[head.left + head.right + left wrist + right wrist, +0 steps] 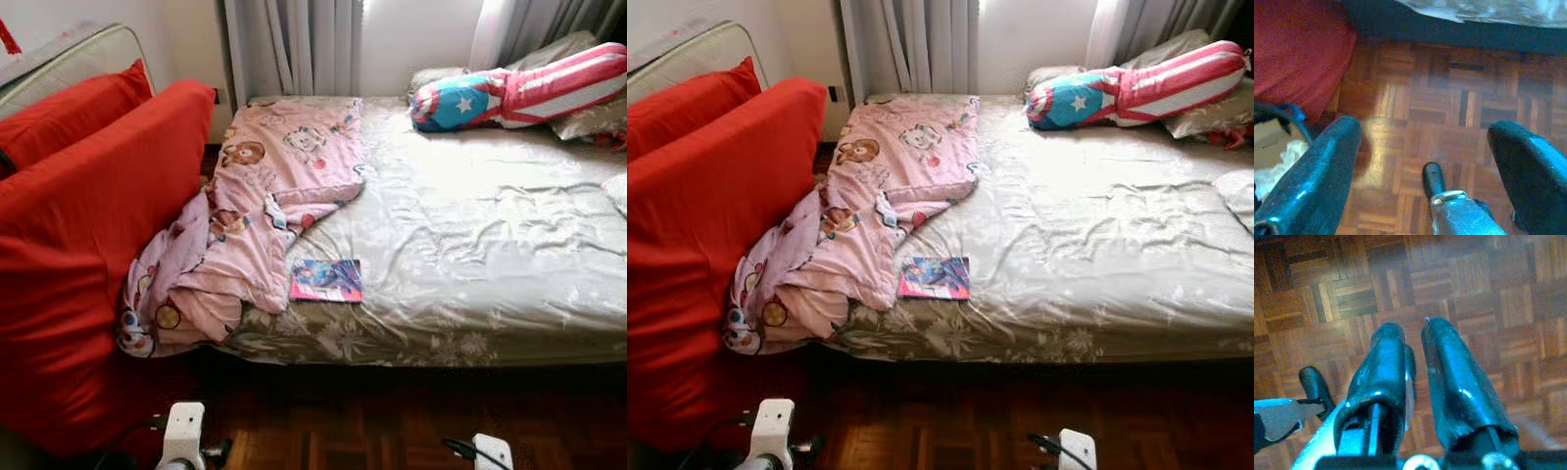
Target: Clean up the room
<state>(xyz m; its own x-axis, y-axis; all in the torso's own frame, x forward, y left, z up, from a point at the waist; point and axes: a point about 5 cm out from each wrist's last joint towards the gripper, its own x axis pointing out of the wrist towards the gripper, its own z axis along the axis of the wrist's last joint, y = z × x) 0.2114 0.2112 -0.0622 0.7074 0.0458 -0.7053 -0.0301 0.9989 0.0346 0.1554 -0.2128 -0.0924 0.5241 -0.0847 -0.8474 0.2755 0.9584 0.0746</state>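
- left eye view shows a bed [470,255] with a pale floral cover, and a small colourful booklet [326,280] lying flat near its front edge; print on the cover is too small to read.
- a pink cartoon-print blanket [257,215] lies crumpled along the bed's left side, its lower end spilling over the edge toward the floor; one corner lies just beside the booklet's left edge.
- a long pillow [514,96] with a white star on blue and red-and-white stripes rests at the head end, cut off at the frame's right edge.
- red cushions [88,245] stand at the robot's left, against the bed's side, hiding what lies behind them.
- grey curtains [294,44] hang behind the bed.
- both arms hang low over the parquet floor [1474,279]; just their white wrist parts peek in at the bottom of the head views.
- left gripper [1425,161] has its fingers spread wide, holding nothing, above the floor beside the red cushion.
- right gripper [1413,377] has its fingers drawn nearly together with a narrow gap, nothing between them.
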